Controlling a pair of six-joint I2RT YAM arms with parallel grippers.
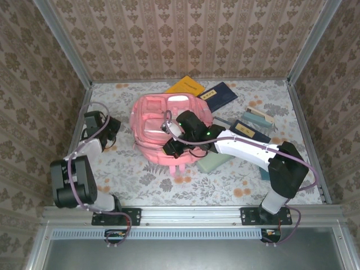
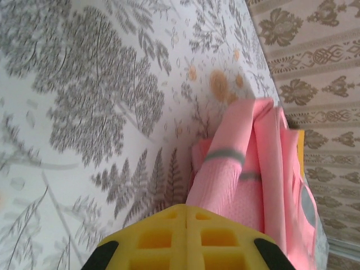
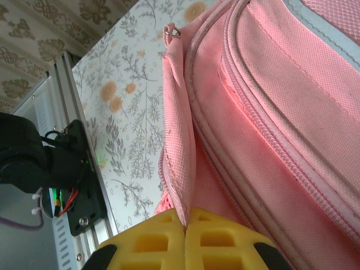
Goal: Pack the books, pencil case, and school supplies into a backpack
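The pink backpack [image 1: 163, 126] lies flat mid-table. My right gripper [image 1: 172, 148] is at its near edge, shut on a fold of its pink fabric [image 3: 181, 140]; the right wrist view shows that fold pinched between the yellow fingers [image 3: 152, 242] of the gripper [image 3: 185, 218]. My left gripper [image 1: 115, 130] hovers left of the backpack [image 2: 247, 185], shut on nothing [image 2: 187, 211]. A yellow-orange book [image 1: 185, 86] and a navy book [image 1: 220, 94] lie behind the backpack, and another navy book [image 1: 247, 132] lies to its right. The mint-green pencil case [image 1: 215, 162] is partly under the right arm. Teal and whitish supplies [image 1: 257, 117] sit at the right.
Papered walls close the table on three sides. The metal rail [image 1: 191, 214] with both arm bases runs along the near edge; one arm base [image 3: 62, 169] shows in the right wrist view. Open floral tabletop [image 1: 140, 180] lies near the front left.
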